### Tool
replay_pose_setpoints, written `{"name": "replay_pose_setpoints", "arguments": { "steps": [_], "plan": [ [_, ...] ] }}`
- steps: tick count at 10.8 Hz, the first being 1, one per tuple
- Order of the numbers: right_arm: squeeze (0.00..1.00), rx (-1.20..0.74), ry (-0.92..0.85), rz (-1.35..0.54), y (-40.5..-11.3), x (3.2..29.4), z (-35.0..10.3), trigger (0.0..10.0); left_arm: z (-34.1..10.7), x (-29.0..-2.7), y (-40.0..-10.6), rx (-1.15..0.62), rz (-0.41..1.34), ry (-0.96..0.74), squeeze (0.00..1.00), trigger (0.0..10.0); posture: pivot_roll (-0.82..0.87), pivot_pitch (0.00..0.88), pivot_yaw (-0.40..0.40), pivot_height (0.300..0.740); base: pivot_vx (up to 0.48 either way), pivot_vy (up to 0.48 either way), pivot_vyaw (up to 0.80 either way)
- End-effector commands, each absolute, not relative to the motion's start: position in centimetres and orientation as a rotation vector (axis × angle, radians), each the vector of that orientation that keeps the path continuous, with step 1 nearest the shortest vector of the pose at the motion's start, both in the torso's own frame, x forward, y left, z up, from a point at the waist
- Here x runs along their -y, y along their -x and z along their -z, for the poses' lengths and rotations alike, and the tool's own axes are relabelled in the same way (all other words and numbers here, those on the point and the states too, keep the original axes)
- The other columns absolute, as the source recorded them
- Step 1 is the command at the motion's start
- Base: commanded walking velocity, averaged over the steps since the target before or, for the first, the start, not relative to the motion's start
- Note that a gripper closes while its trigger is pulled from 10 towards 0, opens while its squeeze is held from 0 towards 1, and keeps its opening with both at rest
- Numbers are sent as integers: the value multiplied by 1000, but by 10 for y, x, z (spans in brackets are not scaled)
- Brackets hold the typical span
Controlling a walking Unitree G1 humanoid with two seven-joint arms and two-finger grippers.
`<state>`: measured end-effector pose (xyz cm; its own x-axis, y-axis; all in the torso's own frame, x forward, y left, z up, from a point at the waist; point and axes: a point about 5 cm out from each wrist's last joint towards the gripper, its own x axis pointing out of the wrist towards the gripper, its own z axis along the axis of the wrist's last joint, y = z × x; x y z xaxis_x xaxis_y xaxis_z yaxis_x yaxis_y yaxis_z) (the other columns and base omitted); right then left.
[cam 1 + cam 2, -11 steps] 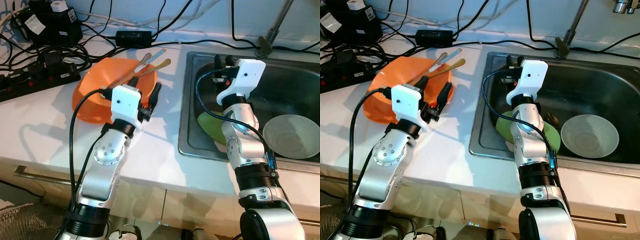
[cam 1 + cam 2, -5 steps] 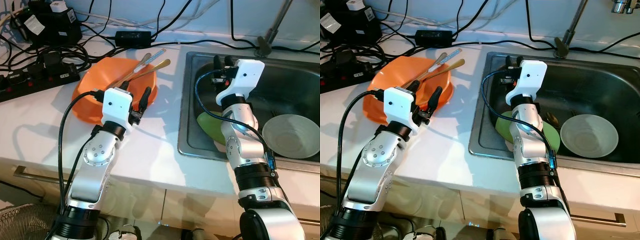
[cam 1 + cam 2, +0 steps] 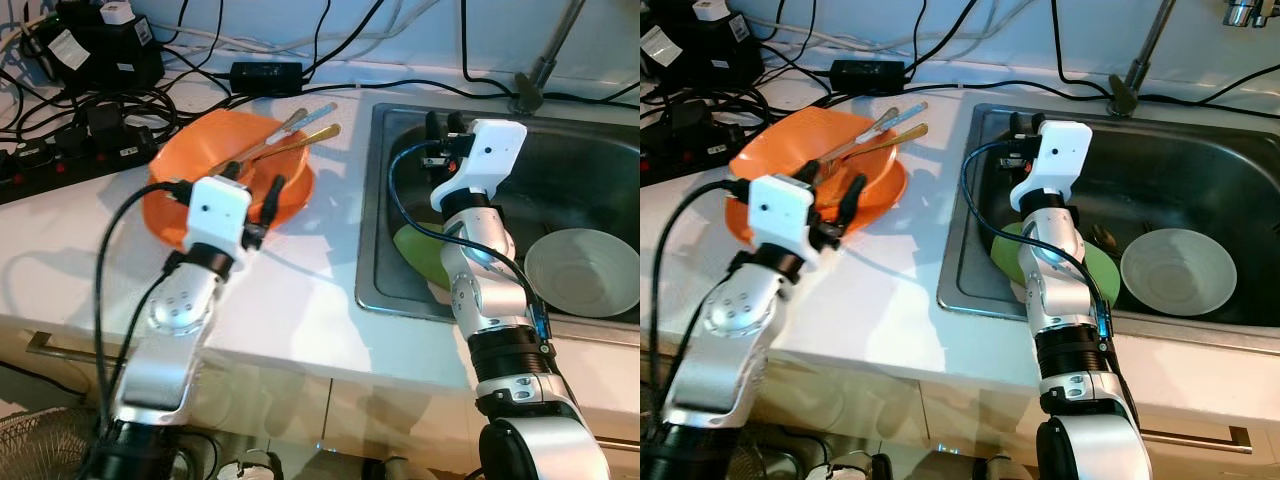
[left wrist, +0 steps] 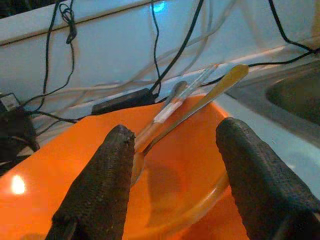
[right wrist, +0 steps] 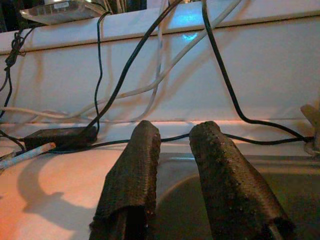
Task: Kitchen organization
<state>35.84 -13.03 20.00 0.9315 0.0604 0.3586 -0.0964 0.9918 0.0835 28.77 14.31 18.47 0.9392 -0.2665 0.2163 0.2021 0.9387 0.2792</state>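
An orange bowl (image 3: 190, 165) sits on the white counter, left of the sink. A gold-handled spoon (image 3: 305, 138), a clear-handled utensil (image 3: 308, 113) and a grey-handled one lie in it, their handles sticking out over the far right rim. My left gripper (image 3: 252, 183) hangs open over the bowl's right half, nothing between its fingers (image 4: 100, 190); the left wrist view looks past them at the three utensils (image 4: 195, 100). My right gripper (image 3: 442, 124) is held over the sink's left back corner, its fingers (image 5: 132, 170) a narrow gap apart and empty.
The steel sink (image 3: 375, 240) holds a green plate (image 3: 420, 250) and a white bowl (image 3: 582, 272); the tap's base (image 3: 527, 97) stands behind it. A power strip (image 3: 60, 160), chargers and black cables crowd the counter's back left. Bare counter (image 3: 300, 300) lies in front.
My left gripper has shifted a little left, from beside the bowl's right rim to over the bowl. The right arm has stayed put.
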Motion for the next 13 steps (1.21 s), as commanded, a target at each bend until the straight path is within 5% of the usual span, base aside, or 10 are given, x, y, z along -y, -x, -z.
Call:
{"name": "replay_pose_setpoints", "arguments": {
  "steps": [1,9,13],
  "plan": [
    [0,350,-106,-79,-359,130,-197,10000,-185,-151,-285,244,218,-273,0,10000,134,93,16,740,0,0,0],
    [0,346,-103,-90,-361,130,-197,10000,-188,-211,-266,187,33,-402,0,10000,153,87,7,740,0,0,0],
    [0,358,-101,-77,-362,134,-200,10000,-221,-196,-272,339,33,-357,0,10000,147,84,5,740,0,0,0]
  ]
}}
